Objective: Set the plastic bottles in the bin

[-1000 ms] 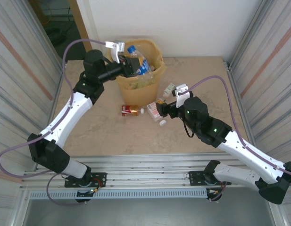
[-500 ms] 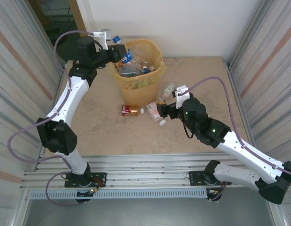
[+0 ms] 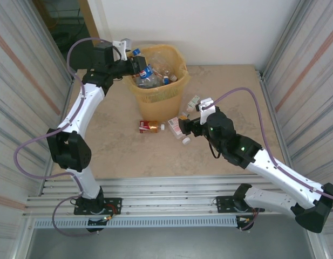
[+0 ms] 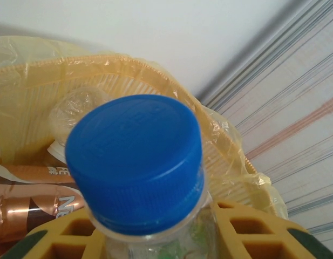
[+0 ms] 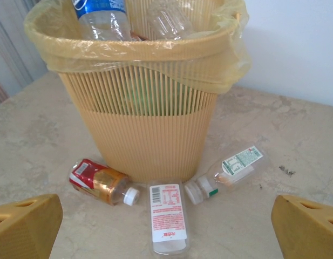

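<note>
**Blue-capped bottle pinched at the bin's rim**

We see the bin (image 3: 165, 96) standing near the far edge of the tabletop (image 3: 128, 156), left of its middle. It is a tapered orange-yellow basket with fine upright ribs, and a translucent yellow liner (image 5: 220, 54) is folded over its rim. Several bottles lie inside it, among them a brown-labelled bottle (image 4: 26, 199).

The left pincer (image 3: 138, 66) is pressed together on the neck of a blue-capped bottle (image 4: 135, 162). This bottle is clear with a blue label, and it is held at the bin's left rim with its body over the bin's mouth.

The right pincer (image 3: 188, 127) is spread wide and grips nothing. It sits high over the tabletop on the near side of the bin.

Three bottles lie on their sides on the tabletop by the bin's foot:
- The red-labelled bottle (image 5: 101, 182) has a white cap and lies to the left.
- The flat clear bottle (image 5: 167, 216) carries a white and red label and lies in the middle.
- The green-labelled bottle (image 5: 233, 167) is clear and lies to the right.
</note>
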{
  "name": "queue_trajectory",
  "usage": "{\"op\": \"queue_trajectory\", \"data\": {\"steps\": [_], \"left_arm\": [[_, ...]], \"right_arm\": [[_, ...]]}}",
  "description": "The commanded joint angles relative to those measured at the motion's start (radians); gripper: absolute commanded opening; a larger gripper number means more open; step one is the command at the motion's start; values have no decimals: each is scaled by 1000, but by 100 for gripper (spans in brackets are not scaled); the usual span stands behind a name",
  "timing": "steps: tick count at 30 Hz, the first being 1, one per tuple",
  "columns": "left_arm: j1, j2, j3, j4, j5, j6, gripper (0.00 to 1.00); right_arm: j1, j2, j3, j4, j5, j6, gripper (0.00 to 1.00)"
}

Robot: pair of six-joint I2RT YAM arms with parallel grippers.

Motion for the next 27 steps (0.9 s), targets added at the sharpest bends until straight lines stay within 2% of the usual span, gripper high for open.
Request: {"op": "queue_trajectory", "data": {"steps": [1, 6, 10, 21, 27], "left_arm": [[1, 8, 47, -58, -6, 56, 40], [0, 0, 50, -85, -38, 75, 53], [-3, -15, 50, -106, -90, 98, 59], [-46, -98, 17, -126, -255, 179, 65], [-73, -197, -78, -61, -303, 193, 72]], "right_arm": [[9, 7, 10, 1, 13, 23, 98], [8, 7, 14, -2, 13, 22, 98], [9, 7, 13, -3, 13, 22, 98], [8, 7, 14, -4, 28, 26, 98], [7, 7, 12, -8, 95, 49, 98]]}}
